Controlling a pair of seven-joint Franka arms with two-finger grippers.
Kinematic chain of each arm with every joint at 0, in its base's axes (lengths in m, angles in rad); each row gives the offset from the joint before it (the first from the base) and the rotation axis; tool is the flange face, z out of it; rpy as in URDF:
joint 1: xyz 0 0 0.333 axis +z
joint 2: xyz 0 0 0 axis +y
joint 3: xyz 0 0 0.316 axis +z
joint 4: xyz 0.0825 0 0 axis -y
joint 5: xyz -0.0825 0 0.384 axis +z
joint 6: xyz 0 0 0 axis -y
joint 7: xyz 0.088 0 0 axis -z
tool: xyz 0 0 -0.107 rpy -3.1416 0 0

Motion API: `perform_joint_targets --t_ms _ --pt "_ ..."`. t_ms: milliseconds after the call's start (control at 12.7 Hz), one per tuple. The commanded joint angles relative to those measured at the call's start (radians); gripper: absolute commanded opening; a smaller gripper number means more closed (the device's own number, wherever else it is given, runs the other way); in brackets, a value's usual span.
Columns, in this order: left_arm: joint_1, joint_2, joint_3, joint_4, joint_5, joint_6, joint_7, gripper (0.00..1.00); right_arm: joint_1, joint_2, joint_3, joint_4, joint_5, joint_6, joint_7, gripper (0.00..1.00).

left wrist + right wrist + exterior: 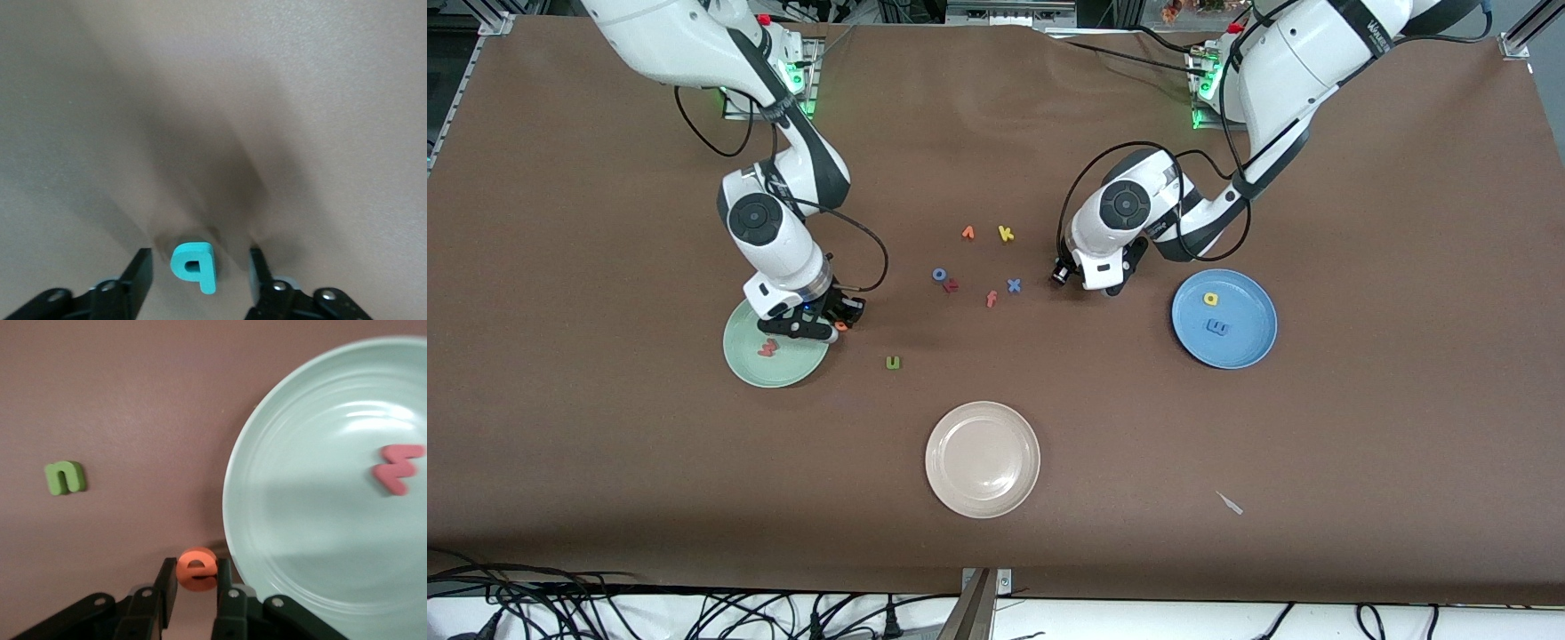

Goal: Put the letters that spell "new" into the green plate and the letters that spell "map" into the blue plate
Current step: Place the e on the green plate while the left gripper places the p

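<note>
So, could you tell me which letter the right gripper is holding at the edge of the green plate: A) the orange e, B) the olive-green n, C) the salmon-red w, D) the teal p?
A: the right gripper is shut on the orange e beside the green plate.

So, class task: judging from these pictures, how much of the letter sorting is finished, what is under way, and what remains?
Done: the salmon w lies in the green plate; the yellow a and blue m lie in the blue plate.

In hand: the right end effector is shut on the orange e beside the green plate; the left end effector straddles the teal p on the table, jaws apart.

Left: the green n and the other loose letters in the middle of the table.
</note>
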Motion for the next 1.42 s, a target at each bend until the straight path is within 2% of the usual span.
perform_joint_targets --t_ms 0,236,314,393,629,786,943,1022,1179,1336 --pt "-0.015 0.002 0.006 -0.006 0.025 0.002 -0.022 0.48 -0.007 -0.079 0.002 0.079 0.014 -0.210 -0.044 0.13" --pt "-0.025 0.001 0.006 -0.014 0.025 0.002 -0.054 0.16 -0.033 -0.096 -0.031 0.074 0.015 -0.221 -0.175 0.16" --pt "-0.023 0.001 0.006 -0.012 0.025 0.002 -0.054 0.11 -0.051 -0.096 -0.037 0.068 0.015 -0.220 -0.211 0.19" --pt "-0.020 -0.002 0.005 -0.012 0.025 0.000 -0.051 0.10 -0.065 -0.094 -0.045 0.043 0.017 -0.198 -0.244 0.23" --pt "0.003 -0.077 0.000 0.005 0.025 -0.038 -0.042 0.10 -0.074 -0.094 -0.047 -0.012 0.023 -0.117 -0.224 0.49" --pt "0.007 -0.125 -0.002 0.041 0.027 -0.140 0.015 0.10 -0.073 -0.090 -0.039 0.003 0.047 -0.118 -0.198 0.51" --pt "0.008 -0.128 -0.005 0.147 0.025 -0.323 0.119 0.10 -0.069 -0.064 0.001 0.043 0.073 -0.117 -0.126 0.51" --pt "0.018 -0.128 -0.005 0.199 0.021 -0.421 0.195 0.10 -0.068 -0.021 0.013 0.098 0.075 -0.117 -0.092 0.56" --pt "0.078 -0.128 -0.005 0.233 0.007 -0.553 0.419 0.10 -0.010 0.063 0.019 0.210 0.078 -0.120 -0.031 0.59" --pt "0.188 -0.129 -0.009 0.230 0.008 -0.633 0.702 0.10 0.012 0.138 0.021 0.277 0.074 -0.117 0.026 0.60"
